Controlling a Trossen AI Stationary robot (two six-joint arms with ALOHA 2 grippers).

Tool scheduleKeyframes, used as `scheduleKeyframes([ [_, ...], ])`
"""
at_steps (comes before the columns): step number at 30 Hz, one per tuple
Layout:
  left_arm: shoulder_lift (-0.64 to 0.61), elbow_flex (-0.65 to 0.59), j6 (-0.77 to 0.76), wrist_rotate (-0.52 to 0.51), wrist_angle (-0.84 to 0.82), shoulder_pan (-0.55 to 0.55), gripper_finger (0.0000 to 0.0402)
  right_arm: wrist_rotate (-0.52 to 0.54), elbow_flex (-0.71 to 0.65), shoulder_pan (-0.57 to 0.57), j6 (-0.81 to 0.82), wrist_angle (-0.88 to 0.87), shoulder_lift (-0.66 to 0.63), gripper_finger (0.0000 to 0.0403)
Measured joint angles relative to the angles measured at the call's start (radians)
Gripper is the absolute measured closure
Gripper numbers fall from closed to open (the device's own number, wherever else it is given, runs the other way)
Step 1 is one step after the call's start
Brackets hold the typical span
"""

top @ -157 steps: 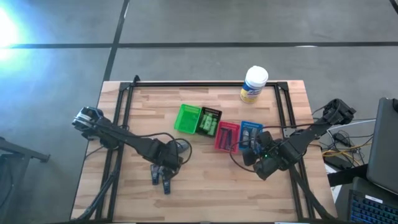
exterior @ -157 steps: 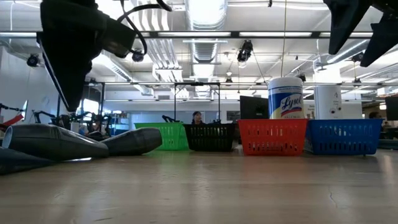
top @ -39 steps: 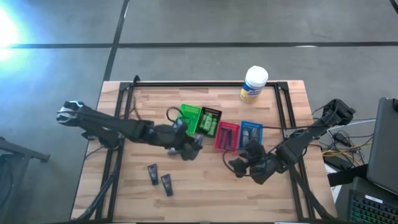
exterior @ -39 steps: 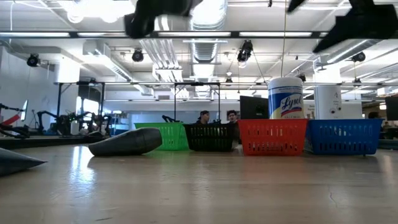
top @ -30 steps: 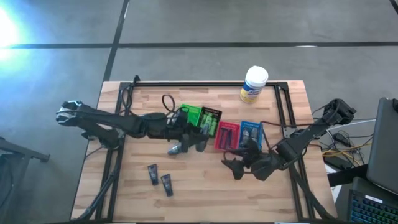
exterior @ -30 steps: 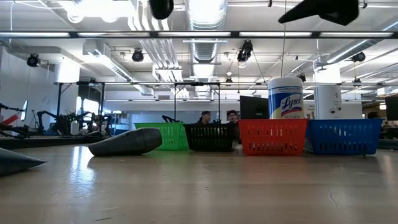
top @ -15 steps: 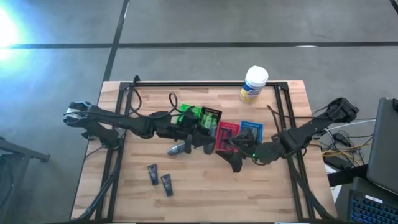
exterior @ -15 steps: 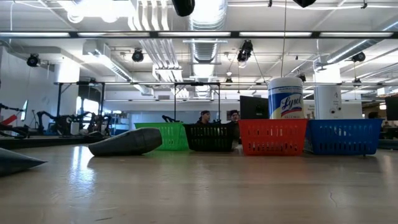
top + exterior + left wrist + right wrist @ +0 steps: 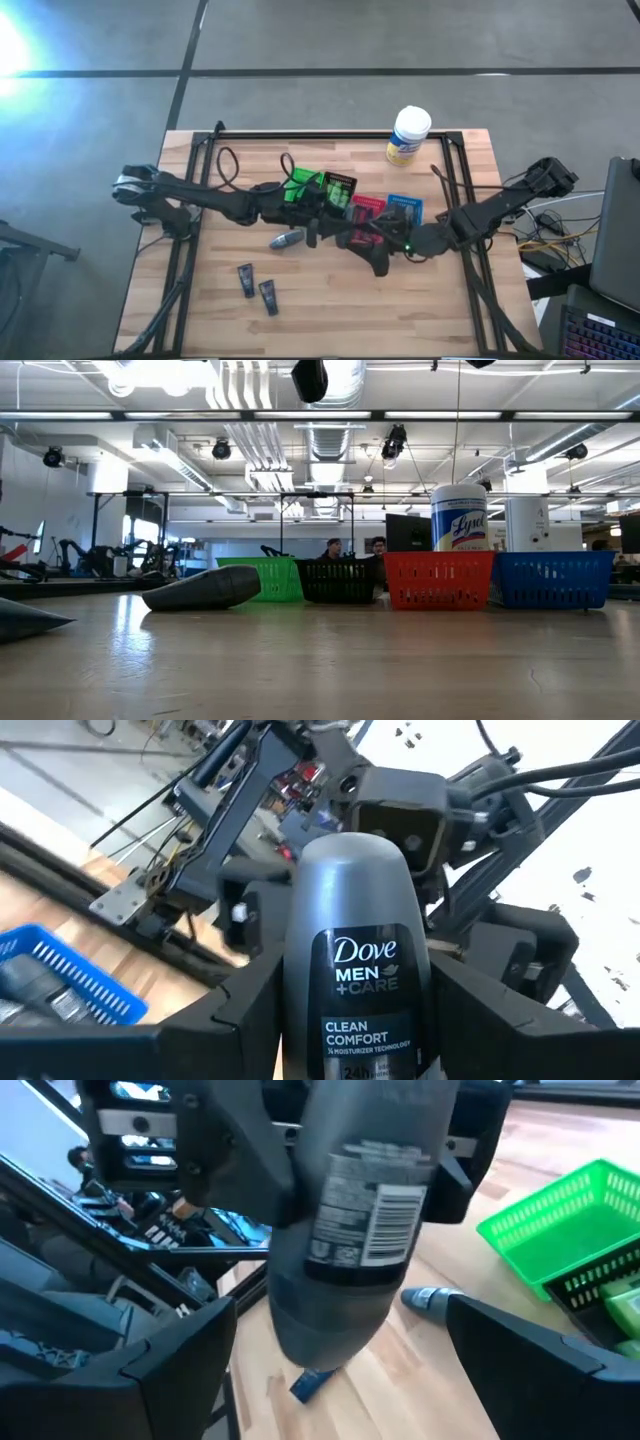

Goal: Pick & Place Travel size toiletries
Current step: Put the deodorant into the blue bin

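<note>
Where the left gripper (image 9: pixel 350 1050) meets the right gripper (image 9: pixel 340 1380) above mid-bench, the left fingers (image 9: pixel 250 1010) clamp a grey Dove deodorant (image 9: pixel 355 960) lettered "DOVE MEN+CARE CLEAN COMFORT"; the right wrist view shows its barcode side, the right fingers (image 9: pixel 170 1370) spread wide around it without touching. Below them on the bench (image 9: pixel 330 310) lie another grey tube (image 9: pixel 286 240) and two small dark tubes (image 9: pixel 256 286). Beyond stand the green bin (image 9: pixel 303 188), black bin (image 9: pixel 340 194), red bin (image 9: pixel 366 213) and blue bin (image 9: pixel 405 209), then a white Lysol tub (image 9: pixel 458 517).
</note>
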Motion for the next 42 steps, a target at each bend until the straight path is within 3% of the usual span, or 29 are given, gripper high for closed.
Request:
scheduleKeyframes([
  [16, 0.045, 0.0, 0.004, 0.003, 0.059, 0.01, 0.0197, -0.095, 0.0, -0.066, 0.05, 0.0, 0.009, 0.0052],
  [42, 0.045, 0.0, 0.04, 0.023, 0.029, 0.033, 0.0192, -0.142, 0.0, -0.105, 0.076, 0.008, 0.015, 0.0144],
])
